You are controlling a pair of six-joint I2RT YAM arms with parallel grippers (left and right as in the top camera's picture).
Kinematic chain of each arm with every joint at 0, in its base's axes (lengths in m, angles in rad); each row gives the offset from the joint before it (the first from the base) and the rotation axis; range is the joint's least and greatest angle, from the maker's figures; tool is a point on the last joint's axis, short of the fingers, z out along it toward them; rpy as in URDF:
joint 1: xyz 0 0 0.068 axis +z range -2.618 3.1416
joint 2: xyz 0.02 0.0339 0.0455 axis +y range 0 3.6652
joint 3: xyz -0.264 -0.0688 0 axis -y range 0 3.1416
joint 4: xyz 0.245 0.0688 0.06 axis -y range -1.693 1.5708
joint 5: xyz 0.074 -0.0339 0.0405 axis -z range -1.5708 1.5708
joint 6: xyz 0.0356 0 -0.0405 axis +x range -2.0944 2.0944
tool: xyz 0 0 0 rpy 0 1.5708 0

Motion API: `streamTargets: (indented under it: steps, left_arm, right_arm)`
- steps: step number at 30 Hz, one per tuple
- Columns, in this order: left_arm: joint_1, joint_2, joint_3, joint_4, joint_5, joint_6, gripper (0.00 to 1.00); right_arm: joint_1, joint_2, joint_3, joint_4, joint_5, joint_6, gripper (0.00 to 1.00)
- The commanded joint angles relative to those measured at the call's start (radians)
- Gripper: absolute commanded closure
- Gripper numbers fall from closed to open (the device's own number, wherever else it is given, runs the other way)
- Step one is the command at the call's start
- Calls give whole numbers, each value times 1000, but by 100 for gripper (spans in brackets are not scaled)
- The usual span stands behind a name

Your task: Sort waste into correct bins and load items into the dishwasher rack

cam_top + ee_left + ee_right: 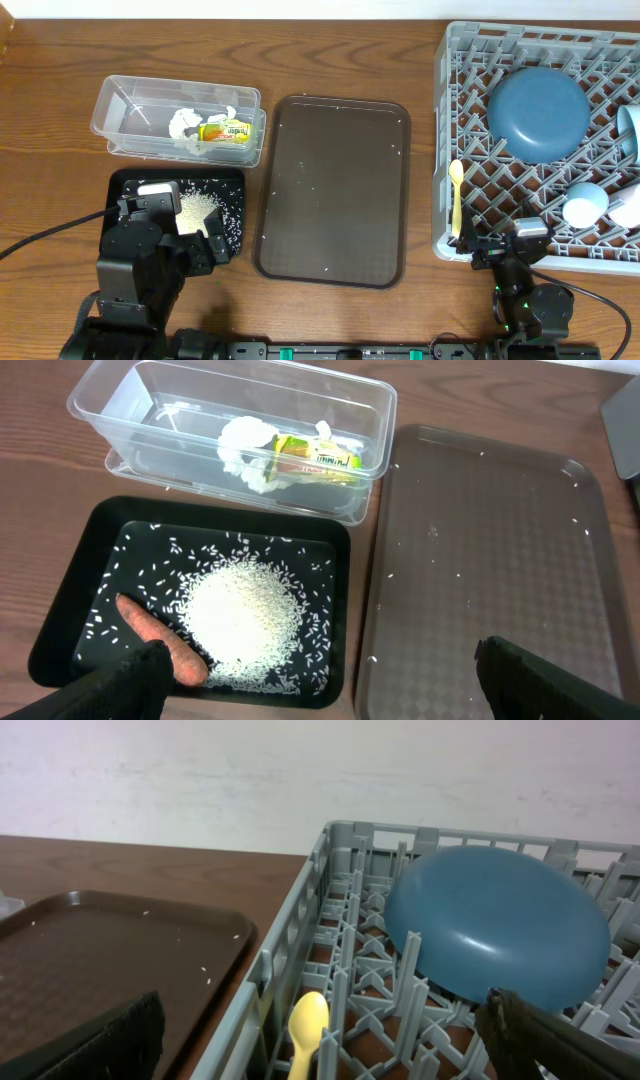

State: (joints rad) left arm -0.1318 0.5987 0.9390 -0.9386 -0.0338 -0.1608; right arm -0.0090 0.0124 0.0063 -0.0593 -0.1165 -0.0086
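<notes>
The clear tub [125,105] at back left holds crumpled white tissue [184,124] and the yellow-green wrapper [226,131]; both also show in the left wrist view [245,450], [318,460]. The black tray [70,600] holds a rice pile [245,610] and the orange-brown stick [160,638]. The grey rack [445,120] holds the dark blue bowl [538,110], the yellow spoon [457,195], a light blue cup [584,203] and white cups at its right edge. My left gripper [320,685] is open and empty over the black tray's near edge. My right gripper [325,1040] is open and empty above the spoon [305,1030].
The dark brown serving tray [335,190] lies between the bins and the rack, with a few stray rice grains on it. Wooden table surrounds everything; a pale wall stands behind the rack in the right wrist view.
</notes>
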Motion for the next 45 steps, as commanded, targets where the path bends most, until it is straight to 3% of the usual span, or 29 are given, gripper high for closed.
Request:
streamTargets:
  steps: [1,23,29,37,45]
  left_arm:
    - [4,1,-6,-2,-16,-13,2]
    - [3,-34,-10,-5,-23,-13,2]
    - [19,-128,-116,25,-39,-13,2]
    - [37,-382,-453,247,-38,-13,2]
    - [78,-565,-712,575,-37,-13,2]
  right_arm:
    - [-13,-7,-1,-3,-15,-11,1]
    - [-13,-7,-1,-3,-15,-11,1]
    - [-13,-7,-1,-3,-15,-11,1]
    - [-13,-7,-1,-3,-15,-11,1]
    - [-13,-7,-1,-3,-15,-11,1]
